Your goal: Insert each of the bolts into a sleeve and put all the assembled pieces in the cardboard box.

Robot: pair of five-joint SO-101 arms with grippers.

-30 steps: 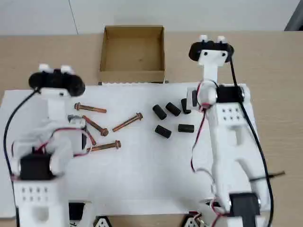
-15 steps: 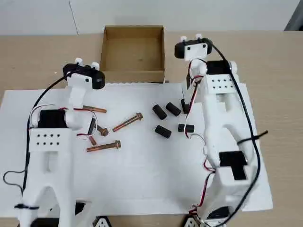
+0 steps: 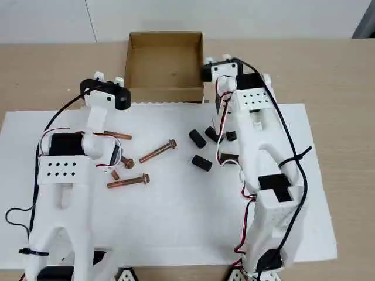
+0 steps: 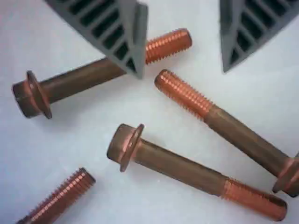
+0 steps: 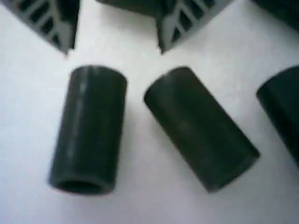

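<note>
Loosely scattered, the five copper bolts (image 3: 157, 151) lie flat on the white sheet (image 3: 176, 228), on the left arm's side and well apart from one another's heads. None of them is yet in a sleeve. The black sleeves (image 3: 197, 139) lie on their sides in a small cluster near the middle of the sheet, and some are partly covered by the right arm (image 3: 263, 146). The cardboard box (image 3: 166, 67) stands open on the table (image 3: 340, 76), just beyond the far edge of the sheet, and its bare brown floor shows.

Seen from the left wrist, the left hand (image 4: 182, 70) hangs over the bolts, spread wide and holding nothing. One grey finger (image 4: 124, 37) crosses in front of the shank of a bolt, and whether it touches cannot be told. Three more bolts lie close by at differing angles, none touching another.

Seen from the right wrist, the right hand (image 5: 114, 46) is also parted and grips nothing. Two sleeves lie just beside each other below its fingertips, with a narrow strip of sheet between them. A third sleeve shows at the edge.

From above, the left arm (image 3: 61, 175) reaches over the bolts towards the box's near left corner. The right arm stretches across the sleeves, and its far end is just beside the box's right wall.
</note>
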